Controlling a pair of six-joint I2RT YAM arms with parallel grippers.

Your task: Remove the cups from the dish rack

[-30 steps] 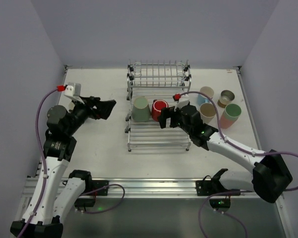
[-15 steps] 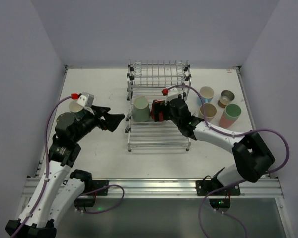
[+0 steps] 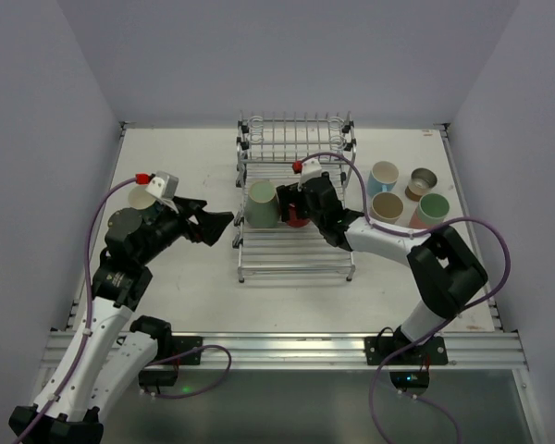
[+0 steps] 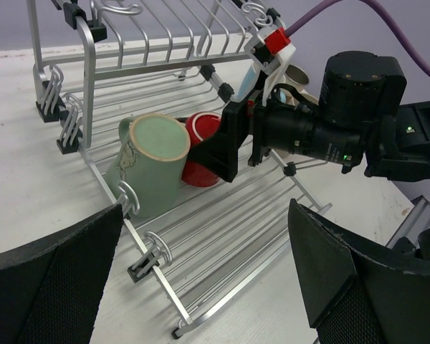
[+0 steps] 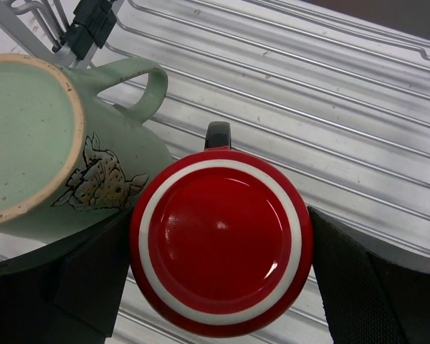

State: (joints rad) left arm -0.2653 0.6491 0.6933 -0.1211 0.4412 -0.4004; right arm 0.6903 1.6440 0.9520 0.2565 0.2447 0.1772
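Note:
The dish rack [image 3: 296,250] stands mid-table. On its lower tray a sage green mug [image 3: 262,203] lies tilted beside a red cup [image 3: 299,218], which stands upside down. My right gripper [image 3: 290,205] is open, with a finger on each side of the red cup [image 5: 221,240]; the sage green mug [image 5: 50,150] lies just left of it. My left gripper [image 3: 215,225] is open and empty, just left of the rack. In the left wrist view it [image 4: 204,265] looks at the green mug [image 4: 150,168], the red cup [image 4: 201,154] and the rack's tray [image 4: 222,236].
Four cups stand on the table right of the rack: light blue [image 3: 383,174], tan [image 3: 386,205], a dark one [image 3: 422,180] and mint green over pink [image 3: 430,210]. A beige cup [image 3: 143,199] sits behind my left arm. The rack's upper shelf [image 3: 296,134] holds no cups.
My right gripper has moved left across the lower tray and now straddles the red cup. My left gripper moved right toward the rack, then held still.

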